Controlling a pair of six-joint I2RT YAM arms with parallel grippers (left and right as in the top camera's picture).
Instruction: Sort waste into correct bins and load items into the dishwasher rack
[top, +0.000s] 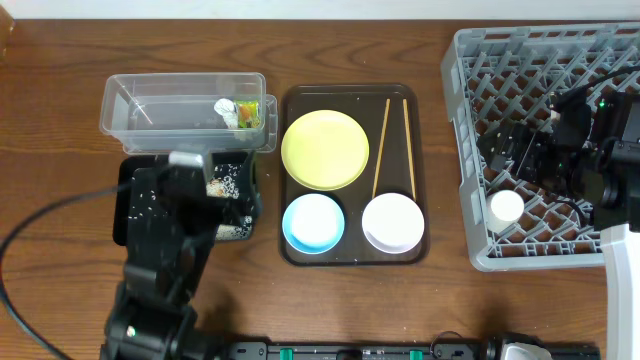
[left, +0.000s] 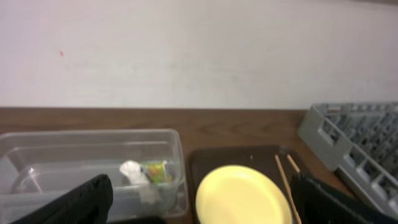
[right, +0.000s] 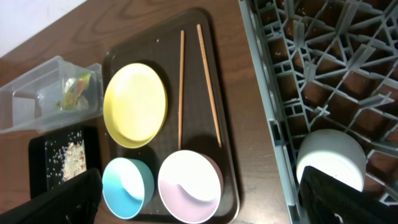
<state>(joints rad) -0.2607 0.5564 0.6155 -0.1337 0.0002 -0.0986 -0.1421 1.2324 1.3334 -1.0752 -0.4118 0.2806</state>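
Observation:
The snack wrapper (top: 246, 113) lies in the clear tub (top: 150, 100), and it also shows in the left wrist view (left: 155, 171). Rice scraps (top: 225, 185) lie in the black tray (top: 128, 215). The yellow plate (top: 324, 149), blue bowl (top: 314, 222), white bowl (top: 392, 221) and two chopsticks (top: 381, 145) sit on the brown tray. The white cup (top: 506, 206) stands in the grey rack (top: 470, 100). My left gripper (top: 205, 175) is open and empty over the black tray. My right gripper (top: 505, 160) is open and empty over the rack, next to the cup (right: 329, 155).
The brown serving tray (top: 350, 253) lies between the bins and the rack. The rack's left wall (right: 267, 124) rises beside the tray. A cable (top: 40, 230) runs across the table at the left. A wall stands behind the table.

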